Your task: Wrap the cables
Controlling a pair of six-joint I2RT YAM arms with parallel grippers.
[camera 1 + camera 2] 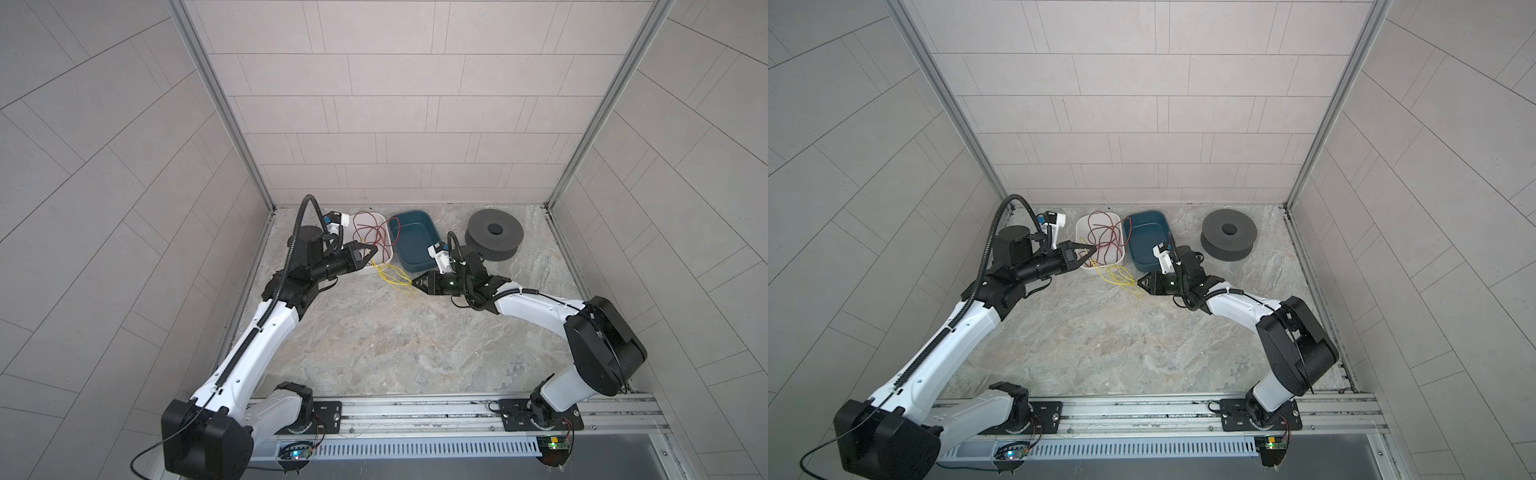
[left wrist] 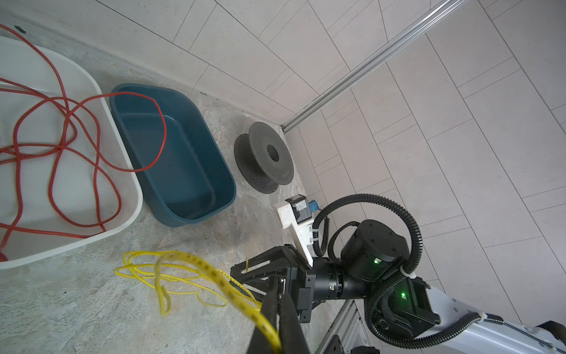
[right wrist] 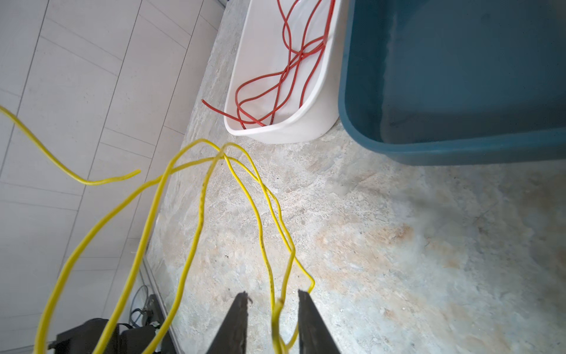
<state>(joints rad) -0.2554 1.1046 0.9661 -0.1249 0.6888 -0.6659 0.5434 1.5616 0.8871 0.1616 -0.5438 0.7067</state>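
The cable is a thin yellow wire [image 1: 392, 276] [image 1: 1119, 277] lying in loose loops on the stone floor between my two grippers. My left gripper [image 1: 375, 249] [image 1: 1094, 250] [image 2: 278, 298] is shut on one stretch of it, which runs up from the loops [image 2: 183, 260] into the pinch. My right gripper [image 1: 414, 282] [image 1: 1139, 281] [image 3: 272, 292] is low over the floor at the loops' other side. Its jaws stand narrowly apart, with yellow strands [image 3: 199, 214] passing through the gap, unclamped. The dark grey spool [image 1: 494, 239] [image 1: 1228, 237] [image 2: 266, 156] stands bare at the back right.
A white tray [image 1: 374, 214] [image 2: 139, 196] [image 3: 306, 128] at the back holds a tangled red cable [image 1: 374, 235] [image 2: 61, 147] [image 3: 291, 70]. One red loop hangs over into the blue tub [image 1: 415, 237] [image 1: 1146, 237] [image 2: 183, 171] [image 3: 459, 92] beside it. Tiled walls close three sides.
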